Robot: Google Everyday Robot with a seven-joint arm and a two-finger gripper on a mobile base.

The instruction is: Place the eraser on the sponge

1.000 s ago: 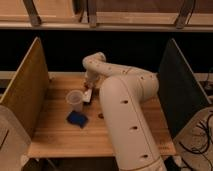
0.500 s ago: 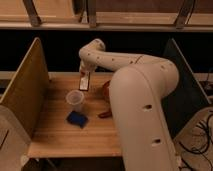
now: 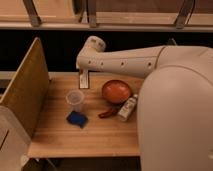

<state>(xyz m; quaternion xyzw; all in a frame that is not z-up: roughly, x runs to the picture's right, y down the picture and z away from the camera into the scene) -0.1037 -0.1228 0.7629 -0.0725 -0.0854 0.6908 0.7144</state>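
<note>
One small white block, the eraser point(image 3: 83, 79), appears pinched in the gripper point(image 3: 83, 85), held over the table's point(image 3: 55, 137) far edge. Carrying is judged the step in hand. The sponge point(image 3: 77, 118) lies camera-ward of the gripper, just past the clear cup point(image 3: 75, 99), which must be cleared in lowering. An orange bowl point(image 3: 117, 91) and a bottle point(image 3: 127, 107) sit beside, under the arm.

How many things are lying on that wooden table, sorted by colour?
Blue: 1 (sponge)
Clear: 1 (cup)
Orange-red: 1 (bowl)
Dark reddish-brown: 1 (elongated thing)
Pale: 1 (small bottle)
Total: 5
Not counted: the gripper, hanging over the back of the table, behind the cup.
</note>
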